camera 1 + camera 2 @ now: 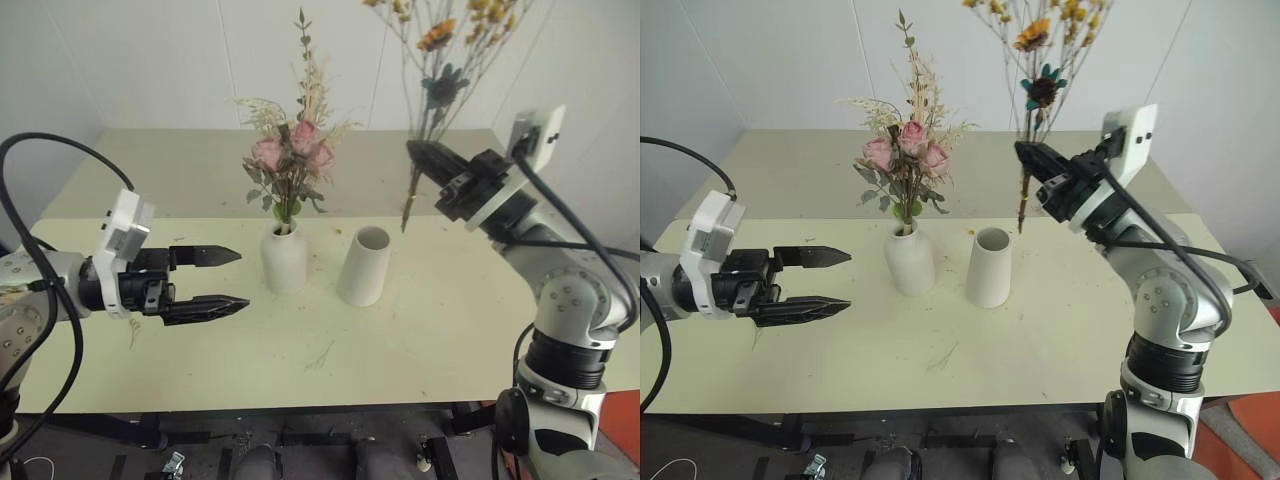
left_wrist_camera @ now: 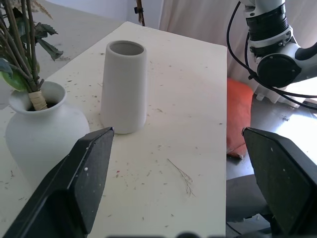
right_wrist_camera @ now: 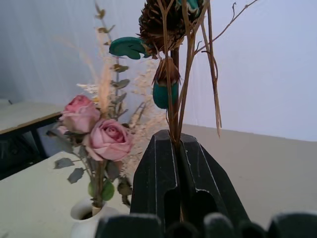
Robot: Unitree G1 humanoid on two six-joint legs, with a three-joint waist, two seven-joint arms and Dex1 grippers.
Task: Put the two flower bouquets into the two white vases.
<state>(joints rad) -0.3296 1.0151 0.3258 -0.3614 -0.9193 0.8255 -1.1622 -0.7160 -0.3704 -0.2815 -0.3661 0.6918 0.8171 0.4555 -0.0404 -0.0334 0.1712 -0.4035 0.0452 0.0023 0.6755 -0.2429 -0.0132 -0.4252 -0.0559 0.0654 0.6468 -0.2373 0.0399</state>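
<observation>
The pink rose bouquet [image 1: 295, 150] stands in the bottle-shaped white vase [image 1: 284, 258] at mid table. Just right of it, the cone-shaped white vase [image 1: 364, 265] stands upright with nothing in its mouth. My right gripper [image 1: 422, 154] is shut on the thin stems of the yellow-orange bouquet [image 1: 440, 60], holding it upright above and to the right of the cone vase; the stem ends [image 1: 408, 212] hang clear of the table. My left gripper [image 1: 243, 279] is open and level, left of the bottle vase and holding nothing.
The pale table [image 1: 420, 340] carries small bits of dried plant litter [image 1: 320, 355]. Its front edge runs close below my arms. An orange object [image 2: 237, 114] lies on the floor past the table's right side.
</observation>
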